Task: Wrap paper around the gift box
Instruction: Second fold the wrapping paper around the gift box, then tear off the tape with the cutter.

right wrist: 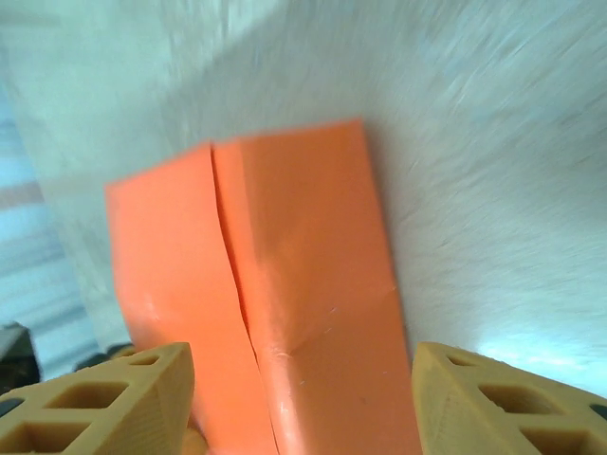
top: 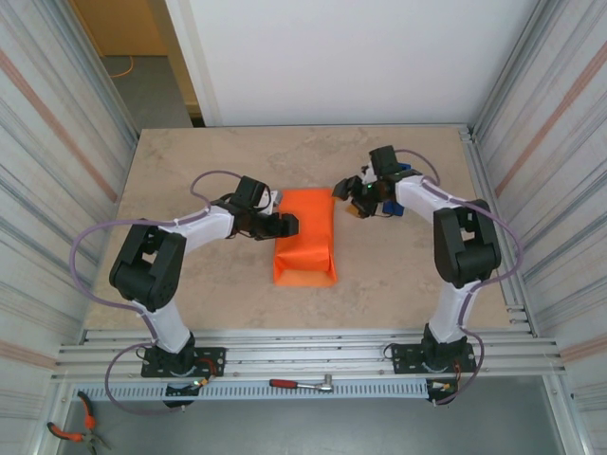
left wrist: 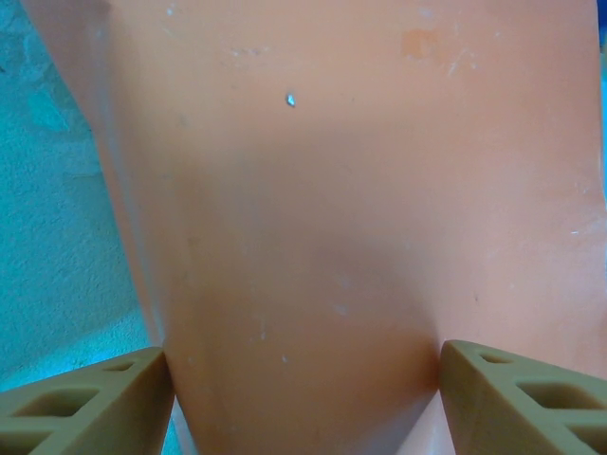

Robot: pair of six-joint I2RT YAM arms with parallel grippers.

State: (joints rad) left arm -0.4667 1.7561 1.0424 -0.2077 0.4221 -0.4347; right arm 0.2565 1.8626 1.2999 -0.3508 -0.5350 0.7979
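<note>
The paper (top: 305, 237) is plain bright orange with no print; in the left wrist view it reads paler, nearer salmon. The counter (top: 209, 161) is beige with faint marbled mottling. The left arm (top: 204, 226) and right arm (top: 427, 199) are white with black joints, trailed by lilac cables (top: 90, 242). The left end effector (left wrist: 303, 408) and right end effector (right wrist: 303, 403) have tan tips. The walls (top: 47, 142) are ribbed grey-white with a faint reddish stripe. A wrench (top: 302, 384) has a red handle, and pliers (top: 74, 431) have orange grips
</note>
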